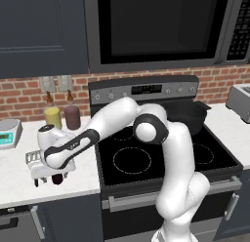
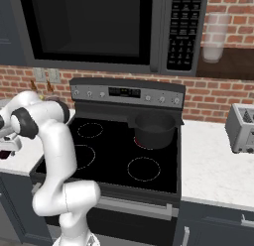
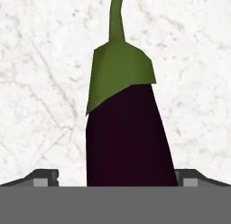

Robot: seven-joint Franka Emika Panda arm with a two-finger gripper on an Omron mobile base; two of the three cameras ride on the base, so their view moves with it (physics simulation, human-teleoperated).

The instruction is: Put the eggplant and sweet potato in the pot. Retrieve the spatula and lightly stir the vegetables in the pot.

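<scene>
The end effector [image 3: 115,175] hangs low over the white marble surface [image 3: 40,83] left of the stove, its jaws spread wide with a dark tip on each side of the eggplant [image 3: 128,137]. In the hand view the eggplant lies between the tips, purple body near, green cap and stem pointing away; contact with either tip cannot be judged. From the left base view the eggplant [image 1: 57,178] peeks out beneath the hand, with the spatula [image 1: 33,157] just beside it. Behind stand a yellow jar [image 1: 52,117] and a maroon jar [image 1: 72,117]. The pot [image 2: 154,130] sits on the stove's [image 2: 124,155] back right burner, well apart.
</scene>
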